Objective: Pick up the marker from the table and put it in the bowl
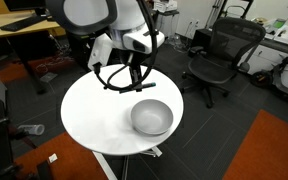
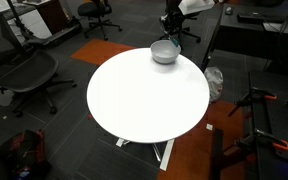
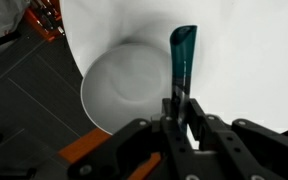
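In the wrist view my gripper is shut on the marker, a slim pen whose teal-blue end sticks out past the fingertips. The marker's tip hangs over the right rim of the white-grey bowl on the round white table. In an exterior view the bowl sits on the near right part of the table, and my gripper hovers above and behind it. In an exterior view the bowl is at the table's far edge with my gripper above it.
Black office chairs stand around the table. A light-wood desk is at the back. An orange rug lies on the dark floor. Black cables hang off my arm over the table.
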`<state>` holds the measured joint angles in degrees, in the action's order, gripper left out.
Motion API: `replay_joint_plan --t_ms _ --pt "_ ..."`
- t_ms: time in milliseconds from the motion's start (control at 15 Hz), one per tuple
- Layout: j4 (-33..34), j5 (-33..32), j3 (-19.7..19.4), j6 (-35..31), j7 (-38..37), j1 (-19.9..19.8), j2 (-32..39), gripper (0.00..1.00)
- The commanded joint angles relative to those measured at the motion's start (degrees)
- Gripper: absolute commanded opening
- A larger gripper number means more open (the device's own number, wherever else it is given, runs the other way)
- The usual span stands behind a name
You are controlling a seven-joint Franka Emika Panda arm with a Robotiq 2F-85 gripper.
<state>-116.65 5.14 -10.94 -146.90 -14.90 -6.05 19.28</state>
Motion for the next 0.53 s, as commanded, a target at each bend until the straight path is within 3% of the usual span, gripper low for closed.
replay_joint_plan --t_ms 0,467 --pt "9.37 -0.48 -0.06 6.20 -1.20 -0.88 6.28 0.05" --pt "19.78 -0.60 -0.92 13.00 -2.09 -2.44 15.44 0.05"
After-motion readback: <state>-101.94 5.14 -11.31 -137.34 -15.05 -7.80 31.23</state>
